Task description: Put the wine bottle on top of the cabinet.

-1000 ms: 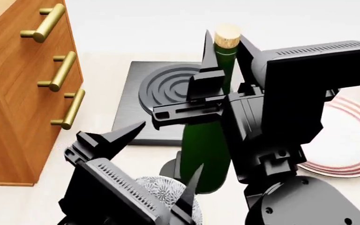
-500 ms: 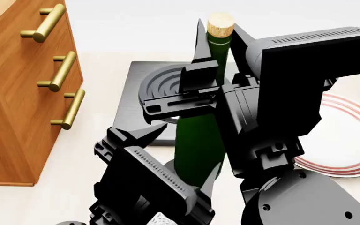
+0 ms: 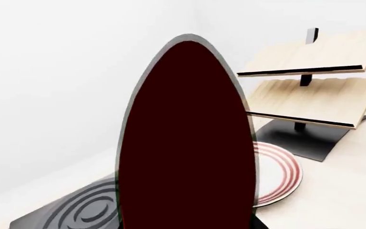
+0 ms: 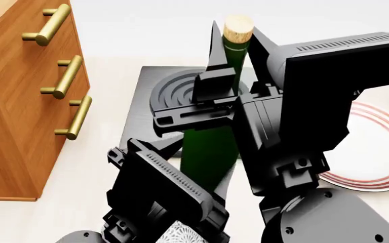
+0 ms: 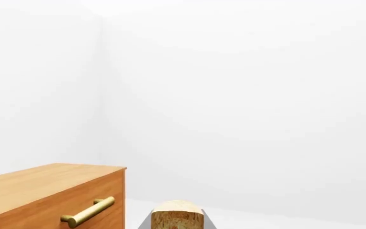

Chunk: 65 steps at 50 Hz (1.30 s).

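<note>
The wine bottle (image 4: 208, 152) is dark green with a tan cork (image 4: 238, 28) and stands upright at mid view. My right gripper (image 4: 237, 36) is shut on its neck just below the cork, one finger on each side. In the right wrist view the cork (image 5: 177, 214) sits between the grey fingers (image 5: 146, 224). My left gripper (image 4: 198, 161) is open, its fingers straddling the bottle's lower body. The bottle (image 3: 186, 143) fills the left wrist view as a dark shape and hides the jaws. The cabinet (image 4: 18, 101), reddish-brown with brass handles, stands at the left; its top (image 5: 36, 183) shows in the right wrist view.
A black board with raised grey rings (image 4: 160, 86) lies behind the bottle. A white plate with red rings (image 4: 377, 152) lies to the right. A pale slanted wooden rack (image 3: 310, 81) stands beyond the plate. A patterned bowl (image 4: 181, 235) peeks out under my left arm.
The bottle has risen slightly in the right gripper. My left arm has moved up and right, so its open fingers now straddle the bottle's body.
</note>
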Available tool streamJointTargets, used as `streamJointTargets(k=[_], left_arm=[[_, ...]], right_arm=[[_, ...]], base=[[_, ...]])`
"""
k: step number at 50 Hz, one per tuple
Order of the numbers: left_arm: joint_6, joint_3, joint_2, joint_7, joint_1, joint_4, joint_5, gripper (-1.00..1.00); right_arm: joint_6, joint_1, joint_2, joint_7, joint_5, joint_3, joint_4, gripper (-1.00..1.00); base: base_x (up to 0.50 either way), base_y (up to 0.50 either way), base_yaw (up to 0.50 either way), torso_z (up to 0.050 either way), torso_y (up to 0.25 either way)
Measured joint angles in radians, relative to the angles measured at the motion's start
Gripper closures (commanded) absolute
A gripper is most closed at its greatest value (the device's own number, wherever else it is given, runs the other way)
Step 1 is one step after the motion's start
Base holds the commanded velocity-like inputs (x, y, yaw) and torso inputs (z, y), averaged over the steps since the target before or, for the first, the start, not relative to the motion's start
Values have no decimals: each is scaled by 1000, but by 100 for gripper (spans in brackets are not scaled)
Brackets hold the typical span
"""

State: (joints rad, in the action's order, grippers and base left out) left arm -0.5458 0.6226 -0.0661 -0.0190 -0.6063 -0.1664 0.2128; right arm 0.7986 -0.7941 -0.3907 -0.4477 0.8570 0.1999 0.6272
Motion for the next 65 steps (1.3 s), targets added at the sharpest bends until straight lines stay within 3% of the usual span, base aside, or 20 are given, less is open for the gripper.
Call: streamJointTargets(k=[12, 13, 44, 65], left_arm=[[18, 19, -15, -13, -6, 9, 14, 100], [18, 20, -16, -13, -7, 10, 16, 100], [-6, -6, -57, -59, -66, 15, 89, 100], [-111, -104, -116, -157, -230, -67, 93, 100]], right_arm=[[-10, 14, -3, 0, 3, -4, 4, 100], [-11, 16, -4, 0, 5, -4, 5, -100], [-24, 121, -49, -71, 115, -115, 192, -100], [-183, 443, -88, -77, 0, -230, 352, -100]], base=[[0, 0, 0, 0, 0], [0, 0, 0, 0, 0], [0, 0, 0, 0, 1], [0, 0, 0, 0, 1]])
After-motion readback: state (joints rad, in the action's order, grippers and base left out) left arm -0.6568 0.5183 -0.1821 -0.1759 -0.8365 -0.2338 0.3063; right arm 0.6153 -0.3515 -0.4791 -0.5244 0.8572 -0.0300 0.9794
